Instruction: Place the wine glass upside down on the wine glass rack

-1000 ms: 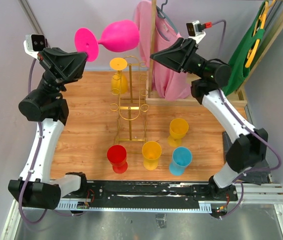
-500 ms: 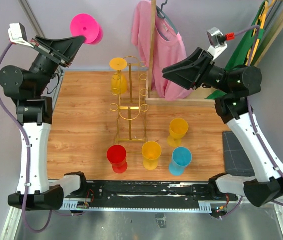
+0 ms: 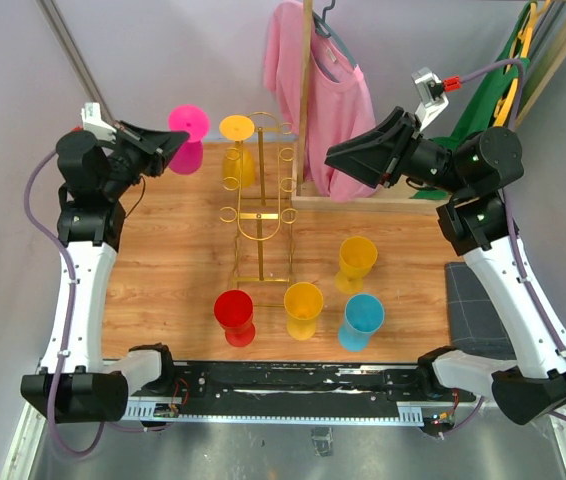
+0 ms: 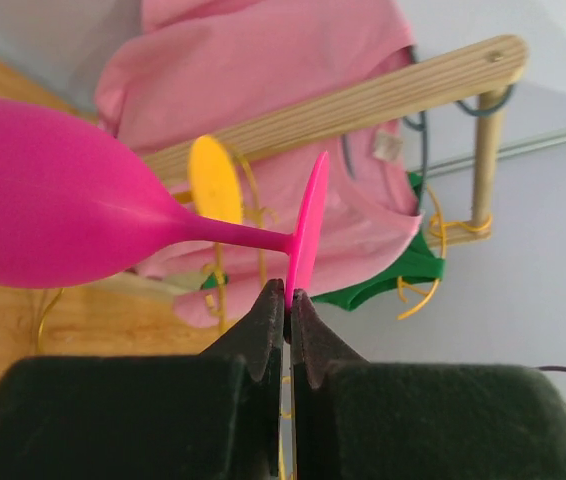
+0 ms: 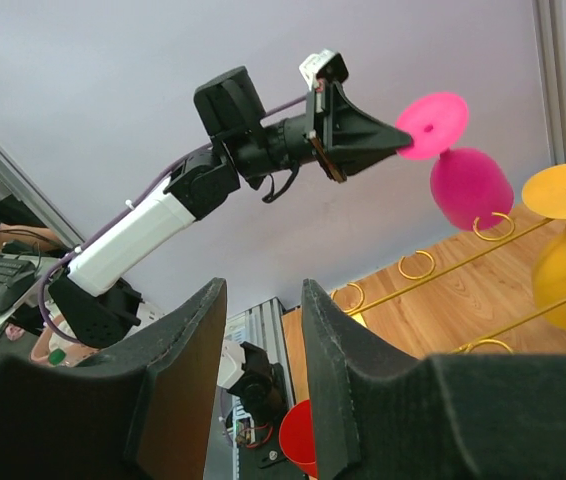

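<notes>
Rack [image 3: 260, 215]: gold wire, centre. Pink glass [image 3: 187, 140]: inverted, aloft near rack's left side; I judge this the carry step. Left gripper [image 4: 285, 298]: clamped on its foot rim. Right gripper [image 5: 263, 300]: fingers apart, empty. Next: I steer stem into free loop.

the wooden table [image 3: 163, 250] carries the wine glass rack [image 3: 261, 215], whose rectangular wire base sits about mid-table. nearer the arms' bases three glasses stand upright in a row, near one another but apart: a red glass [image 3: 234, 317] on the left, a yellow glass [image 3: 303, 309] in the middle and a blue glass [image 3: 362, 320] on the right. a second yellow glass [image 3: 356, 263] stands behind the blue one, right of the rack's base. the foot rail of a wooden stand [image 3: 383, 203] lies along the far right part.
</notes>
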{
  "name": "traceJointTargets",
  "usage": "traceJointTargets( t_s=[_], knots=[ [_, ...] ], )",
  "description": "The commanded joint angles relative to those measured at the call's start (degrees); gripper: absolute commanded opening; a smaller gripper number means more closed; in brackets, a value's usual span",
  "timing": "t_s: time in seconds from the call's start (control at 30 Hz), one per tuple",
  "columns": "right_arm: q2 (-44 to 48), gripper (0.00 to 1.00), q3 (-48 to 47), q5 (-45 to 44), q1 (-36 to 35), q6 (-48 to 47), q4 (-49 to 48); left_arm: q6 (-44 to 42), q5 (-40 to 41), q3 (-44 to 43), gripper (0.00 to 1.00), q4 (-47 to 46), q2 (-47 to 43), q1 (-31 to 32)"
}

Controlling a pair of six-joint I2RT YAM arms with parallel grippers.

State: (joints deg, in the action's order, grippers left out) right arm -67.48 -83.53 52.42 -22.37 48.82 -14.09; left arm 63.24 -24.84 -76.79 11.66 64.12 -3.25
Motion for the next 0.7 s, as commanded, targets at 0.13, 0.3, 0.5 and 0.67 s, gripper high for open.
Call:
traceJointTargets(
  t_s=[0.13, 0.3, 0.5, 0.67],
  knots=[
    [0.25, 0.37, 0.61, -0.97, 0.59, -1.54, 0.38, 2.45, -5.70, 5.98, 0.00, -2.53, -1.99, -0.18],
    [-0.01, 0.37, 1.35, -1.18, 0.57, -1.11, 0.18, 4.57, -8.33, 8.95, 0.00, -6.32, -1.79, -0.03],
    [-0.10, 0.36, 1.69, -1.35, 0.54, -0.86, 0.33, 4.81, -9.79, 9.16, 0.00, -7.76, -0.73, 0.80],
    [-0.10, 0.36, 1.58, -1.54, 0.57, -1.05, 0.51, 4.78, -9.73, 8.89, 0.00, -8.32, 0.40, 2.13]
  ],
)
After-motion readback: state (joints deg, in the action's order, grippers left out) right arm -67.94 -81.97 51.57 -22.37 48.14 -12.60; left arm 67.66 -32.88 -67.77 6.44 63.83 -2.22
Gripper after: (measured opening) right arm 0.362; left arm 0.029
